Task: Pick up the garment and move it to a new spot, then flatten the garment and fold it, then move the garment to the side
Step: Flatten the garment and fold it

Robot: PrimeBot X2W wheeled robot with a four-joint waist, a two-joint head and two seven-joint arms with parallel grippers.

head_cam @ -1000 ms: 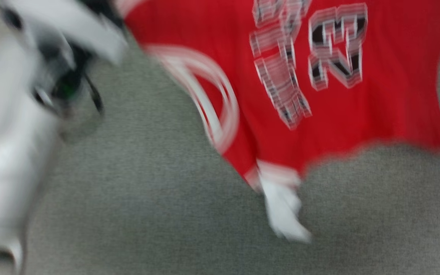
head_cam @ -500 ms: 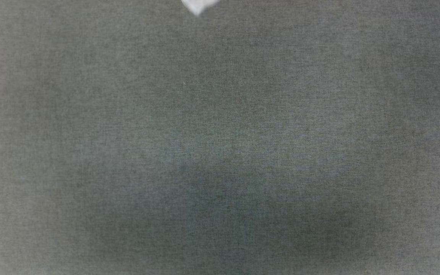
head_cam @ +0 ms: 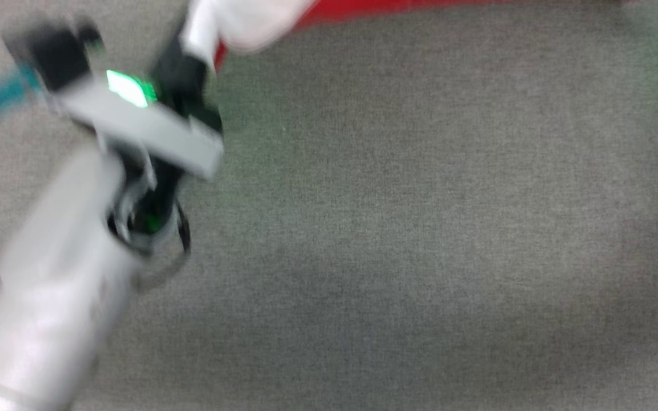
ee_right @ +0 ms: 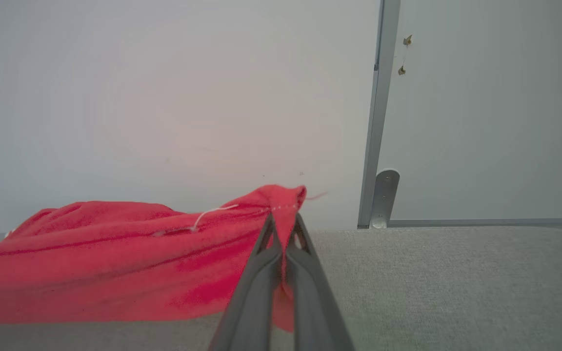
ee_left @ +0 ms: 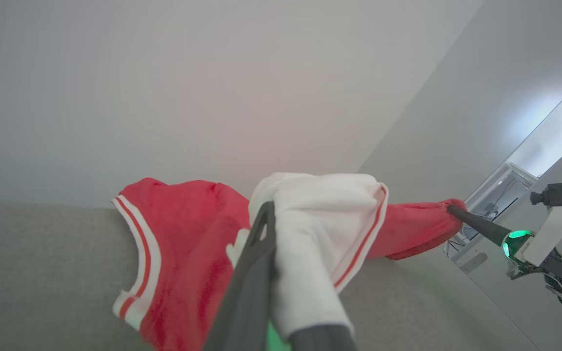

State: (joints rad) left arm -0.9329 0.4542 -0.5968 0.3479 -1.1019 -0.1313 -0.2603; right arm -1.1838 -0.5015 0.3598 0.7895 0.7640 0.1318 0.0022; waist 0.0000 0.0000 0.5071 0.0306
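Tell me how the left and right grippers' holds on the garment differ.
The left gripper pinches a white panel of the garment; the right gripper pinches a plain red edge. White cloth drapes over one left finger; both right fingers show bare. Shared: both are shut on it.

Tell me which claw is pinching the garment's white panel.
The left claw: it clamps the white panel, while the right claw grips a red corner of the garment.

Counted: one garment (ee_left: pixel 183 253) | two grippers, left gripper (ee_left: pixel 281 234) and right gripper (ee_right: pixel 285 222) | one grey cloth surface (ee_right: pixel 456 282) | one wall bracket (ee_right: pixel 384 195)
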